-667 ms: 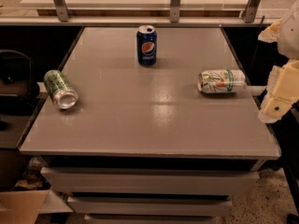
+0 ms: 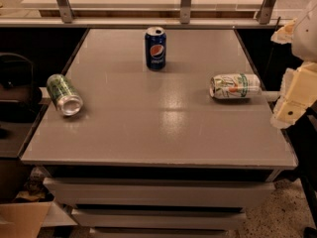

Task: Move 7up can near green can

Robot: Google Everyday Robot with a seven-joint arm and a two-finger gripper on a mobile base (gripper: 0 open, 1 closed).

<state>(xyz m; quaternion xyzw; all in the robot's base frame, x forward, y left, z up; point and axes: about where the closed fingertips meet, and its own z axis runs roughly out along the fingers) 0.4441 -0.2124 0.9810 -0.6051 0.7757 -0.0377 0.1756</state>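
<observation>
The 7up can (image 2: 235, 86) lies on its side at the right of the grey table (image 2: 163, 128), pale with green lettering and an orange-red spot, its open top facing left. The green can (image 2: 64, 94) lies on its side at the table's left edge, silver end towards me. My gripper (image 2: 271, 96) is at the table's right edge, open and well above the table top, to the right of the 7up can. The cream arm (image 2: 297, 95) behind it hangs just off the table. The gripper does not touch the can.
A dark blue Pepsi can (image 2: 155, 47) stands upright at the back middle of the table. A railing with metal posts (image 2: 185, 4) runs behind. A dark chair (image 2: 15, 83) stands at the left, and a cardboard box (image 2: 20, 219) on the floor.
</observation>
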